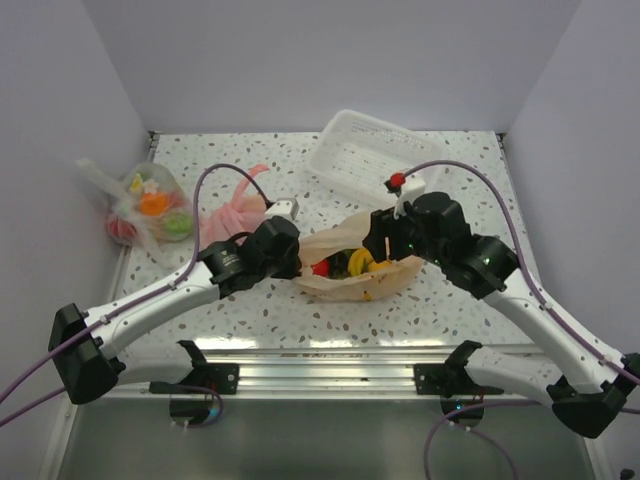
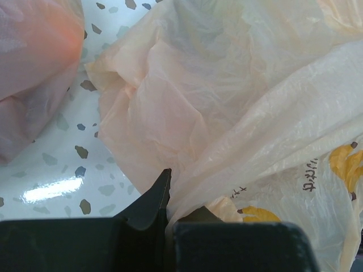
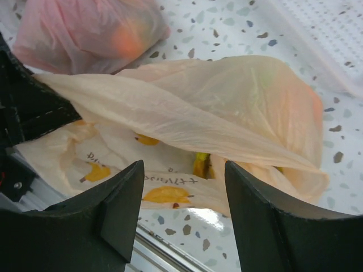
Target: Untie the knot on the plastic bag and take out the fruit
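Holding bag (image 1: pixel 345 287) mouth wide was judged key. Left gripper (image 2: pixel 170 218) was pinched on film at bag's left edge; right gripper (image 3: pixel 182 181) was spread over mouth. Bag lay on table (image 1: pixel 250 312) between arms, fruit (image 1: pixel 355 262) seen inside. Knot was not seen. Film was best pulled taut, fruit approached slowly.

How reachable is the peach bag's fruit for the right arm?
Probably yes: the plastic bag gapes, fruit shows inside, and the open right gripper hangs beside it; one stretched fold partly crosses.

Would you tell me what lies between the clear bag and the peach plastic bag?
The pink bag lies between the clear bag and the plastic bag, as the top view shows.
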Robot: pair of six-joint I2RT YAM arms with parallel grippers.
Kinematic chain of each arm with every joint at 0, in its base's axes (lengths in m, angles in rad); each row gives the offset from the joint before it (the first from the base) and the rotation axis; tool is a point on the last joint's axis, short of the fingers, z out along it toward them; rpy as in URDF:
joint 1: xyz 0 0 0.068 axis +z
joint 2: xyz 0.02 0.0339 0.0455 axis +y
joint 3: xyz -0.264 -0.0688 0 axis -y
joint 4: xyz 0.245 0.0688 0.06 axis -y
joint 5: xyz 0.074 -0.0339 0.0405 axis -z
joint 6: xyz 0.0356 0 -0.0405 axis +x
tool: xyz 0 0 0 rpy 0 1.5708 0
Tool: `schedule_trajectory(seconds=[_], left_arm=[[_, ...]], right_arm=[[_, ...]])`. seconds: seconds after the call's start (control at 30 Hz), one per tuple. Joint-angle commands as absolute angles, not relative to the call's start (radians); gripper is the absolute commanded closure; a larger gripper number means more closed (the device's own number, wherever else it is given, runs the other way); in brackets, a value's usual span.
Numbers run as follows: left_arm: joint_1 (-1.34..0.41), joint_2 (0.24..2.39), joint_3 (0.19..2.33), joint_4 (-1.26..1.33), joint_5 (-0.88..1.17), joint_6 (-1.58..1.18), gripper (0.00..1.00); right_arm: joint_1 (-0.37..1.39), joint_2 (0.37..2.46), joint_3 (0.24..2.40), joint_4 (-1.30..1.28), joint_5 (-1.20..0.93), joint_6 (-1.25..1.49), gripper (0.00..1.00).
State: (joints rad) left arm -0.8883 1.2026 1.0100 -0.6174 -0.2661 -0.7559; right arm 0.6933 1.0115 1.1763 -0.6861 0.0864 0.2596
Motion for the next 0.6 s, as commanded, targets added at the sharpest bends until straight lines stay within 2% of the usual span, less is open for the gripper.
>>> schedule_trajectory(seconds=[0.0,0.13,0.33,0.57], left_arm=[[-0.902,1.204,1.043,-0.612,-0.287,-0.79,1.0],[-0.911,1.201,1.029,-0.594,-0.31,-0.805,1.0],[-0.911,1.187,0.95,-0.494,-0.357,-0.862,1.0],[-0.911,1.226,0.81,-0.333,-0.302,-0.908,0.98]], right_arm=[[0.78,1.049,1.119,-0.596,0.086,0.331,0.39],[0.834,1.072,0.918,-0.482,0.081,0.408,0.39],[0.985,1.118,0.75,-0.506,0.0,0.452,0.38],[1.12,1.174,0.719,-0.583,-0.02,0.43,0.34]])
